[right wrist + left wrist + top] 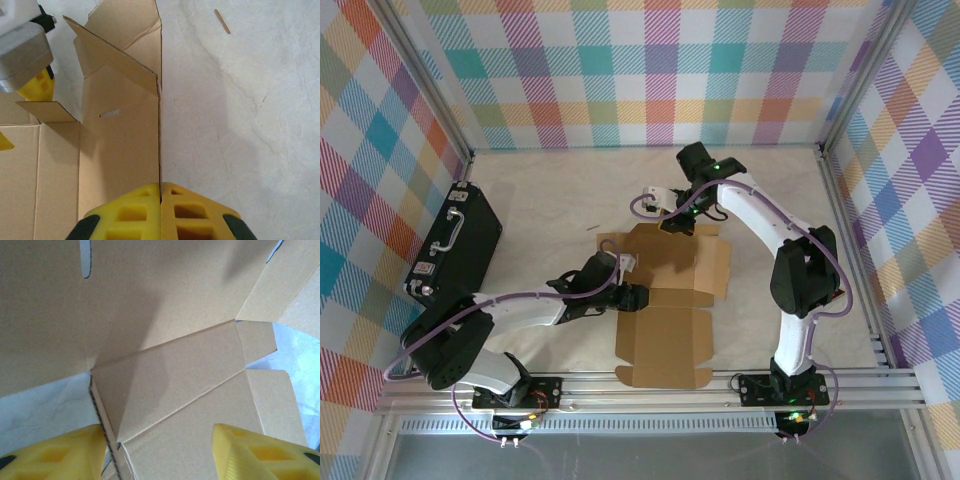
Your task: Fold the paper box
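Paper box (665, 345) sits mid-table (540, 200), toward the near edge, mostly a flat sheet. Far panel stands upright, right gripper (160, 192) clenched on its edge. Left gripper (157, 435) spread astride a side flap, not pinching. Early stage: most walls and lid not yet folded.

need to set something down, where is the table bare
Bare table between the black case and the paper box, and along the back wall at far left. Crowded at the box, where the left gripper and right gripper work.
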